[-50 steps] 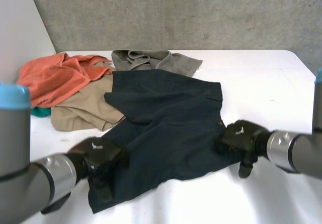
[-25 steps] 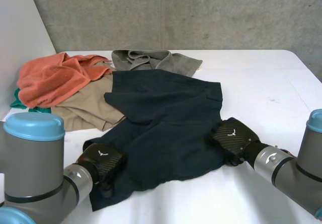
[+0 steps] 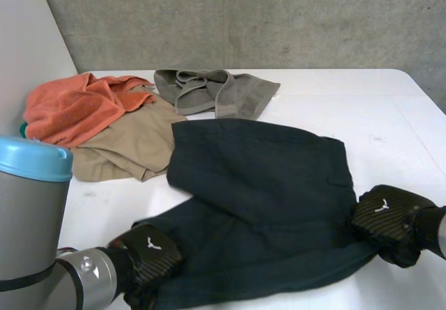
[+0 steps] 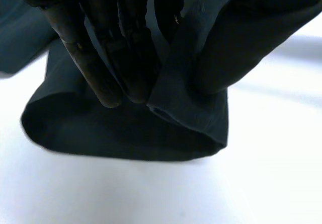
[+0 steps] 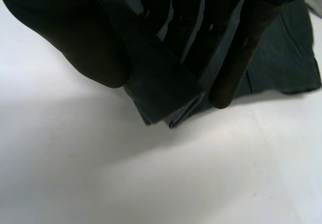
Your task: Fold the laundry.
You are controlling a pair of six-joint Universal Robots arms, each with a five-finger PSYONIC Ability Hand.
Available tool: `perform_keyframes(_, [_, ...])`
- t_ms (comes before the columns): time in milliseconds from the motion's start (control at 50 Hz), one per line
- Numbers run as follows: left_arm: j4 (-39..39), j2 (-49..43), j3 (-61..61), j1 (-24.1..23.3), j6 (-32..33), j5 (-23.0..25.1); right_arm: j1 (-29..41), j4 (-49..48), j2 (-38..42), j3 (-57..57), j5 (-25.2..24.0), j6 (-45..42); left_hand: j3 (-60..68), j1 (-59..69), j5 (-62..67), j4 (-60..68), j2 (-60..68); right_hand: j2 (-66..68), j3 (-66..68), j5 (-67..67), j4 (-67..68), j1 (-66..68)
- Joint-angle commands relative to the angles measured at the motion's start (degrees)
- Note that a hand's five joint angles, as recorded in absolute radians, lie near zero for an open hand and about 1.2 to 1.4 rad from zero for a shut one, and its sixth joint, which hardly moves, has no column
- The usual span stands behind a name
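I've got the left hand (image 3: 150, 254) clamped on one near corner of the dark navy shorts (image 3: 265, 198), the hem pinched between fingers and thumb. The right hand (image 3: 387, 216) is pinching the other near corner the same way. The shorts lie spread on the white table (image 3: 390, 115) between and beyond both hands. Further out past the left hand sit an orange garment (image 3: 77, 108), a tan garment (image 3: 132, 143) and a grey garment (image 3: 216, 90)

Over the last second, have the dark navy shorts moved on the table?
Yes. The dark navy shorts have slid nearer the robot and to its right, mostly off the tan garment and away from the grey garment they touched before.
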Motion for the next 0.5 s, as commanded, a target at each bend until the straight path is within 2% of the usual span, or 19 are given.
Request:
perform_keyframes(20, [1.0, -5.4, 7.2, -1.0, 0.2, -1.8, 0.6, -3.9, 4.3, -3.0, -1.1, 9.0, 11.9, 14.9, 11.9, 11.3, 11.6, 13.3, 12.5, 12.4, 11.7, 17.2])
perform_keyframes(80, [1.2, -8.3, 12.5, -1.4, 0.4, -6.3, 0.6, -5.9, 5.8, -4.6, 0.3, 11.1, 11.9, 14.9, 11.9, 11.3, 11.6, 13.3, 12.5, 12.4, 11.7, 17.2])
perform_keyframes(160, [2.6, -11.4, 20.7, -1.3, 1.7, -9.9, 1.8, -9.7, 8.3, -7.9, 1.4, 12.4, 11.9, 14.9, 11.9, 11.3, 11.6, 13.3, 12.5, 12.4, 11.7, 17.2])
perform_keyframes(220, [5.8, -13.8, 26.2, -1.0, 2.2, -9.7, 3.5, -13.2, 10.1, -10.8, 1.8, 16.9, 11.9, 14.9, 11.9, 11.3, 11.6, 13.3, 12.5, 12.4, 11.7, 17.2])
perform_keyframes(300, [12.3, -18.7, 35.3, 0.0, 2.5, -9.2, 6.0, -21.1, 13.9, -16.5, 3.0, 28.2, 11.9, 14.9, 11.9, 11.3, 11.6, 13.3, 12.5, 12.4, 11.7, 17.2])
perform_keyframes(320, [14.6, -21.2, 39.3, 0.3, 2.8, -9.3, 7.0, -24.6, 15.8, -18.5, 3.9, 32.4, 11.9, 14.9, 11.9, 11.3, 11.6, 13.3, 12.5, 12.4, 11.7, 17.2])
perform_keyframes(400, [19.3, -29.0, 50.0, 1.1, 3.1, -9.9, 9.5, -32.6, 21.1, -23.9, 8.1, 39.4, 11.9, 14.9, 11.9, 11.3, 11.6, 13.3, 12.5, 12.4, 11.7, 17.2])
perform_keyframes(500, [19.5, -38.8, 61.8, 1.7, 4.9, -10.7, 12.4, -38.1, 27.2, -29.3, 13.3, 40.3, 11.9, 14.9, 11.9, 11.3, 11.6, 13.3, 12.5, 12.4, 11.7, 17.2])
